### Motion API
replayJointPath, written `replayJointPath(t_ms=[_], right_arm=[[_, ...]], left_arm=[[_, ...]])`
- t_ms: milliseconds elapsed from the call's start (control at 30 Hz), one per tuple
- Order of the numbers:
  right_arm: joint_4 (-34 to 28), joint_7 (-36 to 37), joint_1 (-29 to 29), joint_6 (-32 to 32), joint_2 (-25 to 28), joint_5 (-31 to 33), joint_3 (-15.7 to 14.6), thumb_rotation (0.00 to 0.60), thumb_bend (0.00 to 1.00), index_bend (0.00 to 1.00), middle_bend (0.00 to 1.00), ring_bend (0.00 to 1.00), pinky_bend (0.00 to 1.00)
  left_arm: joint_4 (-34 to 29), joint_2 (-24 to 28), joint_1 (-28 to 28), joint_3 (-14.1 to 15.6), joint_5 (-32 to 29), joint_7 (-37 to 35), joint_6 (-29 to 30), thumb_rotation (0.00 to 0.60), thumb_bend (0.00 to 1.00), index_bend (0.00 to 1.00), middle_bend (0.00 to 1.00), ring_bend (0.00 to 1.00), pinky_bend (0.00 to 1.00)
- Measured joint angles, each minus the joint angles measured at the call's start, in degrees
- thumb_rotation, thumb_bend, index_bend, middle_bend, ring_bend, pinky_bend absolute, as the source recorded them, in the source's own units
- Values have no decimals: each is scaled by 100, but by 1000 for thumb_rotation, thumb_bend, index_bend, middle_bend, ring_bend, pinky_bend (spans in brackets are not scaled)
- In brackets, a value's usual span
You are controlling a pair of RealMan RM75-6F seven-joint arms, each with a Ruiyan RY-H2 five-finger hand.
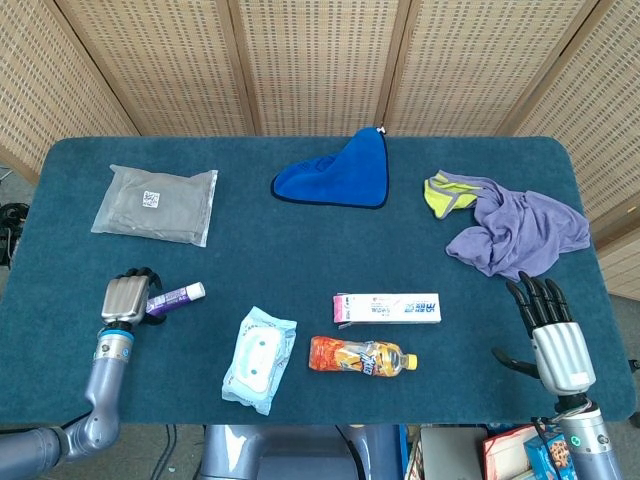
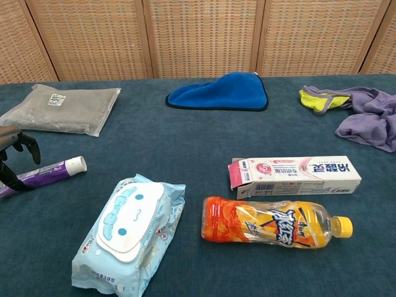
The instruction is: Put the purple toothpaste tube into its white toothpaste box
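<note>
The left hand (image 1: 128, 298) covers the back end of the purple toothpaste tube (image 1: 178, 295) in the head view, so whether its fingers truly grip the tube cannot be told; it seems they curl over it. In the chest view the picture's left edge cuts off most of that hand, leaving dark fingers and part of its silver back. The right hand (image 1: 552, 332) shows in the head view alone, its wrist cut by the bottom edge. The fine print on the white toothpaste box (image 2: 296, 174) is too small to read.
</note>
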Motion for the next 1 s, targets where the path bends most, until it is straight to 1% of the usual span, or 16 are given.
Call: replayJointPath(t_ms=[233, 433, 533, 700, 1000], right_arm=[[2, 13, -4, 6, 5, 1, 1, 600, 121, 0, 0, 0, 0], [9, 41, -7, 14, 13, 5, 7, 600, 121, 0, 0, 0, 0], [17, 59, -18, 34, 15, 10, 8, 600, 121, 0, 0, 0, 0], [25, 78, -25, 56, 15, 8, 15, 600, 121, 0, 0, 0, 0], [45, 76, -27, 67, -5, -1, 14, 600, 121, 0, 0, 0, 0]], left_arm=[[118, -111, -55, 10, -57, 20, -34, 600, 183, 441, 288, 234, 309], [251, -271, -74, 29, 9, -27, 3, 600, 191, 516, 351, 293, 357], [333, -340, -76, 34, 55, -36, 63, 600, 233, 568, 395, 330, 387], [493, -443, -71, 34, 153, -85, 140, 600, 310, 693, 511, 424, 478], [772, -621, -32, 16, 622, -375, 403, 600, 386, 813, 617, 511, 558]])
